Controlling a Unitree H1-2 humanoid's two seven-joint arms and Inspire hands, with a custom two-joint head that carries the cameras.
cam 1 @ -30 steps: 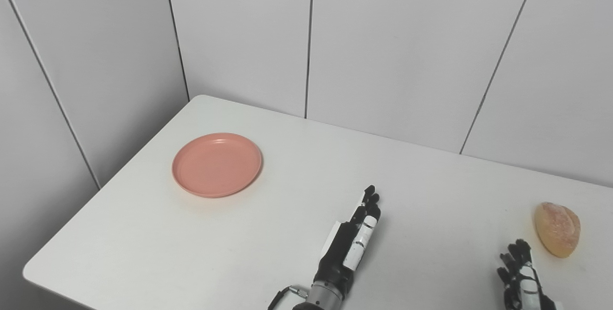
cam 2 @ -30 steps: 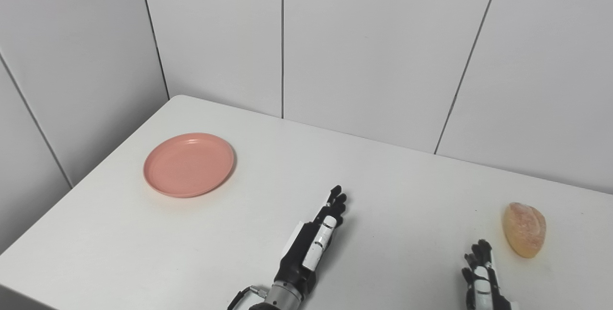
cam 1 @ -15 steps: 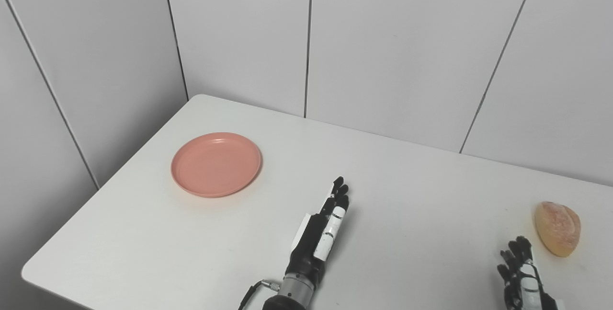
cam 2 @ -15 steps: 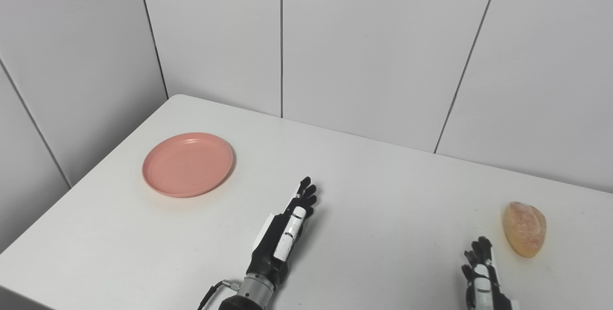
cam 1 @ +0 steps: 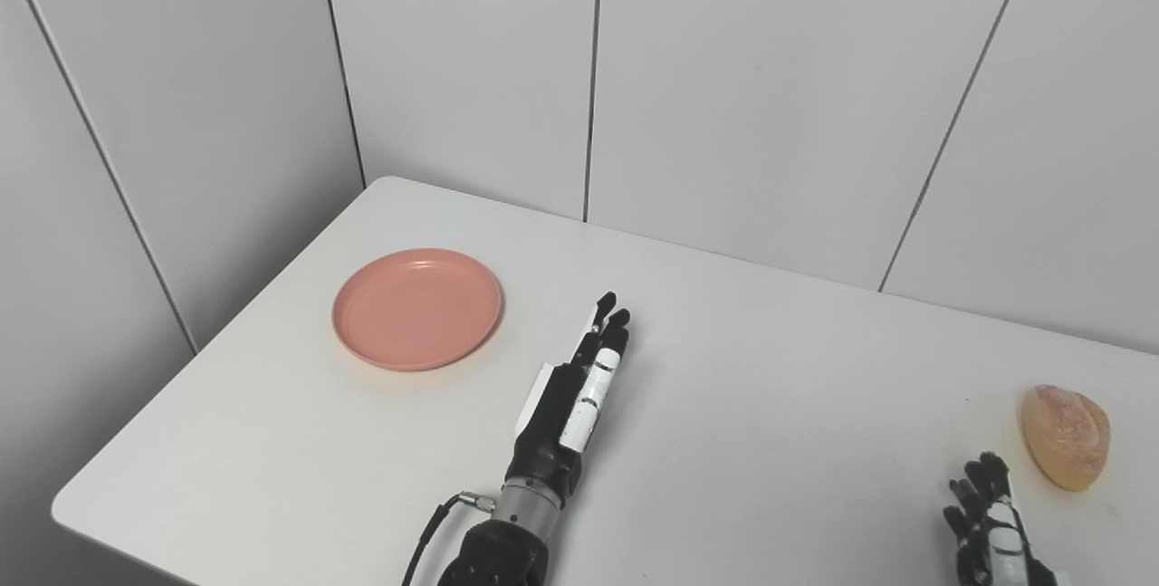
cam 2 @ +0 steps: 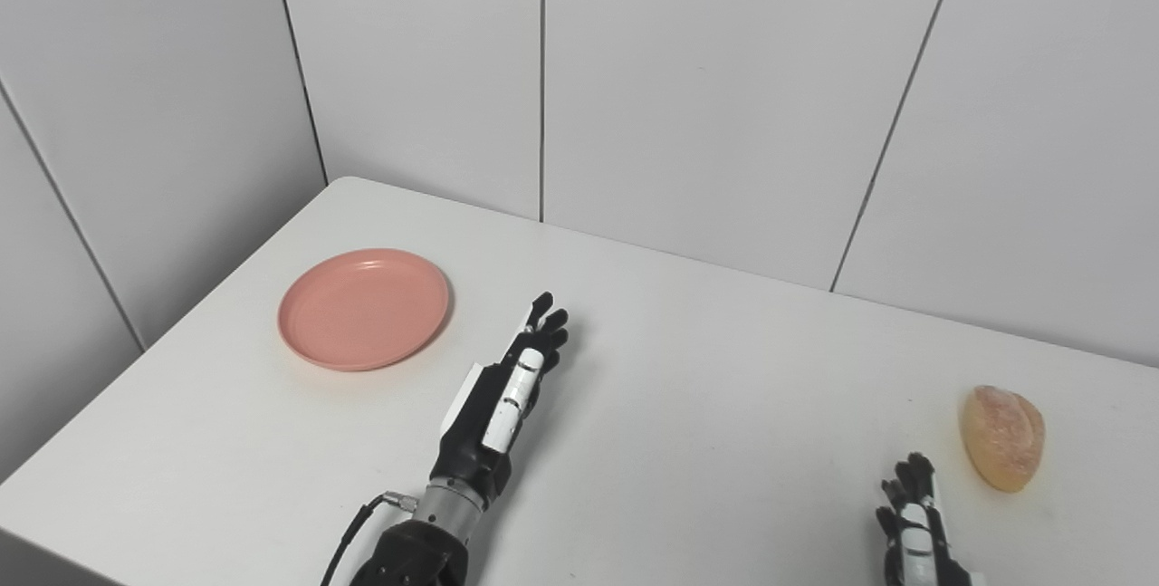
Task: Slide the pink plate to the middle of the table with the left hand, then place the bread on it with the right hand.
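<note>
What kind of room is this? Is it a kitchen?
Probably not a kitchen. It looks more like a robot test room: a bare white table set against plain grey wall panels, holding only a round pink plate and a small golden bread roll.

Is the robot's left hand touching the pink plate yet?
Apart. In the left eye view, bare white table shows between the left hand and the pink plate; the fingertips point past the plate's right side.
</note>
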